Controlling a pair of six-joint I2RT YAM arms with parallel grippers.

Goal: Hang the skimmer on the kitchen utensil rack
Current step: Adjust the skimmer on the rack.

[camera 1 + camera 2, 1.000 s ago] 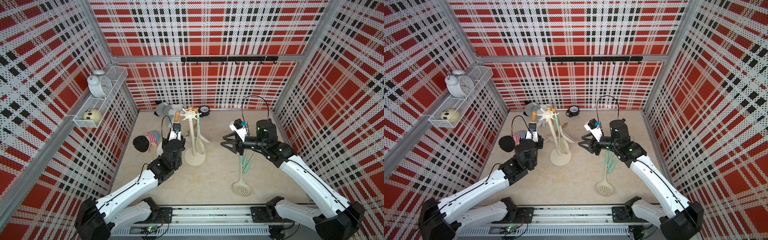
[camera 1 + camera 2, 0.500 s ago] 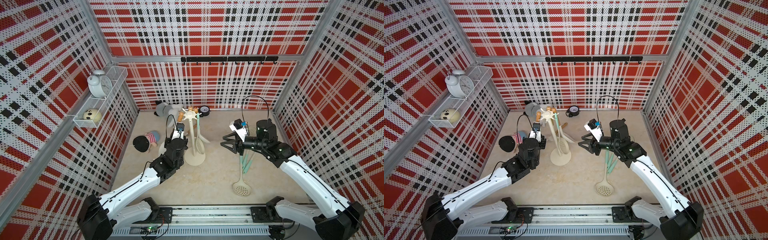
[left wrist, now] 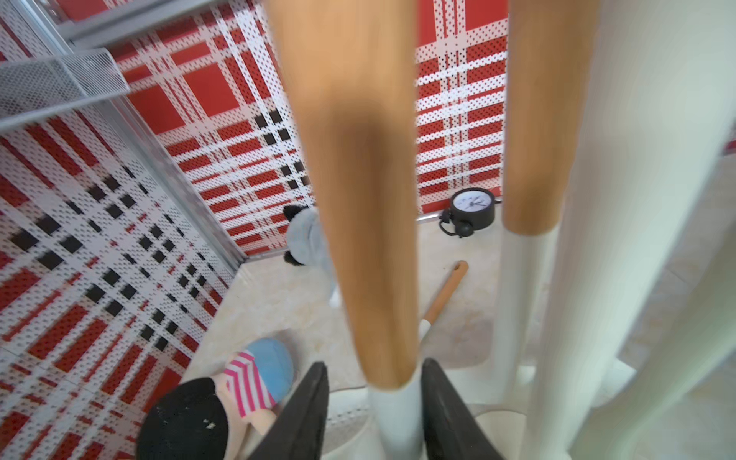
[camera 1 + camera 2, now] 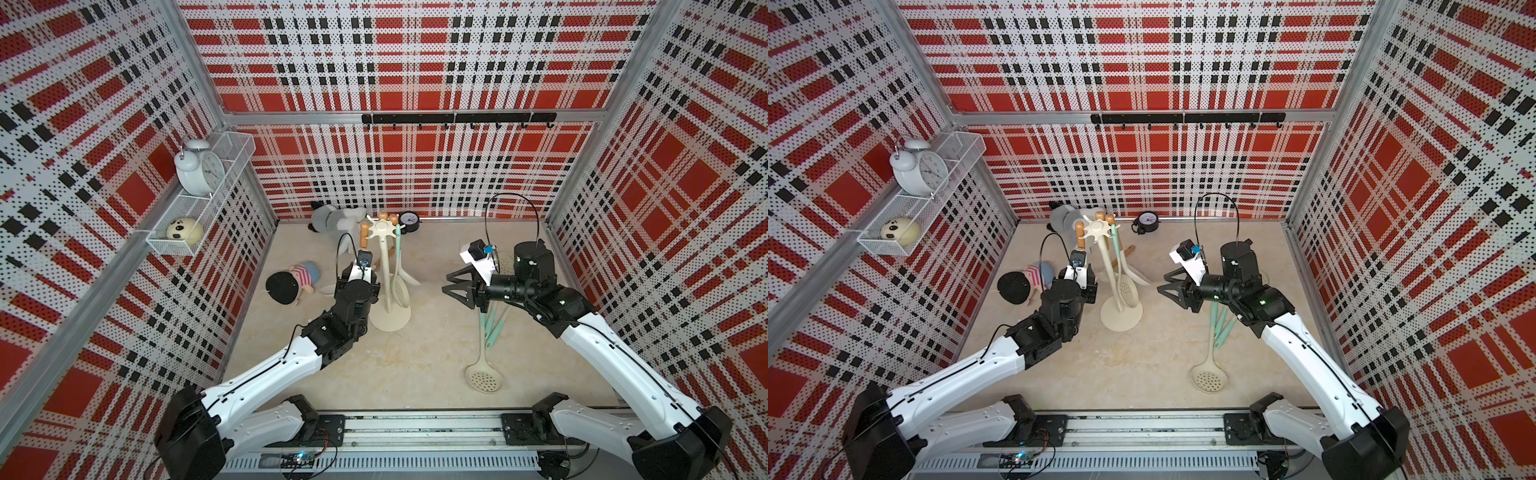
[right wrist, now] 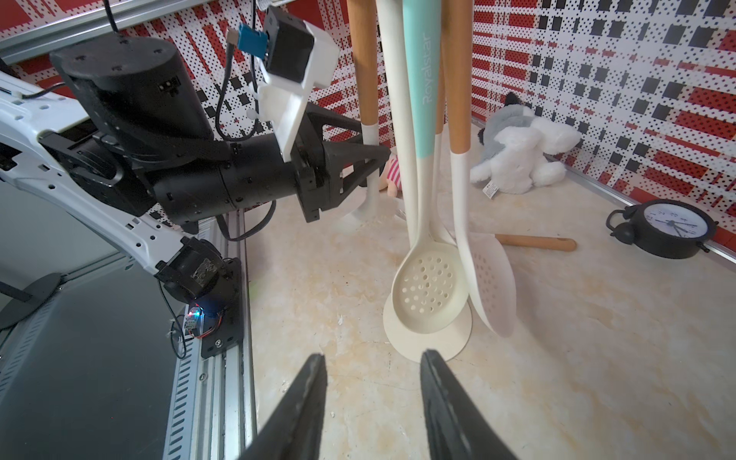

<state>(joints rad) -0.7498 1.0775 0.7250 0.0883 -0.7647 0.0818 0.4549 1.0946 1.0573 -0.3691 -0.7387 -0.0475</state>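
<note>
Left gripper (image 3: 374, 368) has moved down at the kitchen utensil rack (image 4: 384, 266) and parted its jaws, now loose around the skimmer (image 3: 370, 239), which hangs from the rack's crown. Right gripper (image 5: 372, 354) jaws apart, empty, right of the rack.

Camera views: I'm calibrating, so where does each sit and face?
Both top views: high over the robot's base, looking down at the rack and back wall; left arm and right arm show.
Left wrist: on the left arm, facing handles on the rack; left pincer shows.
Right wrist: facing the rack; right pincer and the left arm show.
Shared: both wrist views catch the black clock.
</note>
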